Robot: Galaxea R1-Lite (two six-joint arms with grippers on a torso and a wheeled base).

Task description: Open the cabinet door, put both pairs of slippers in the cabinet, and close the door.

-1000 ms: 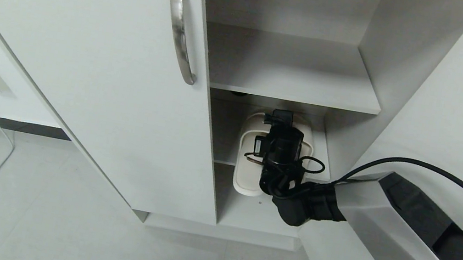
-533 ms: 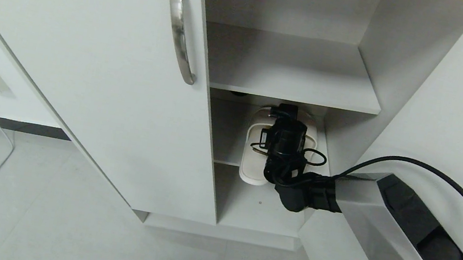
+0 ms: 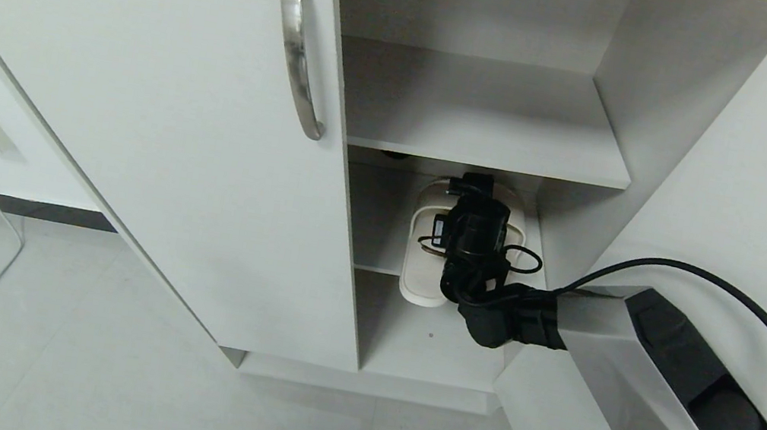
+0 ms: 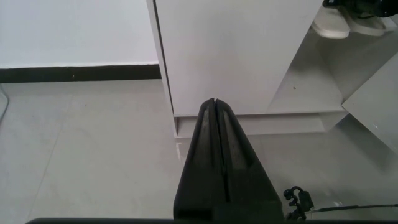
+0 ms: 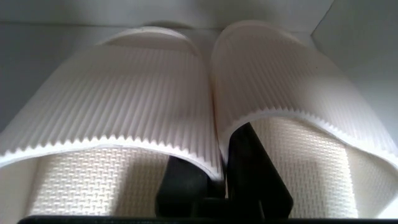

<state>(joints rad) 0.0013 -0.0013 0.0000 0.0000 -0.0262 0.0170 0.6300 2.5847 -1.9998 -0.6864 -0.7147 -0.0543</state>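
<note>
Right gripper (image 3: 471,186) is clamped on the white slippers (image 3: 417,282), with the pair's two inner strap edges pinched together between its fingers (image 5: 249,155). It carries the pair toe-first into the open cabinet at the middle shelf (image 3: 375,244).

Change: over the last second the pair goes deeper. A second ago the heels hung well out past the shelf's front edge. Now they sit closer to it and higher in the head view. Nearly all of that travel is in the first half-second. Since then the arm barely shifts, so the push-in looks close to done.

Heel ends show in front of the shelf edge from the head camera. I can't tell whether the soles touch the shelf yet.

Left gripper (image 4: 214,124) is closed with nothing in it, parked over the floor in front of the cabinet base, well apart from the slippers.

Open door (image 3: 748,150) stands just beside the right arm. Closed door (image 3: 141,92) and its handle (image 3: 301,56) are on the other side.

My read: this pair is nearly placed. Next come set-down, release and a straight pull-back. The second pair and the door closing look not yet done.
</note>
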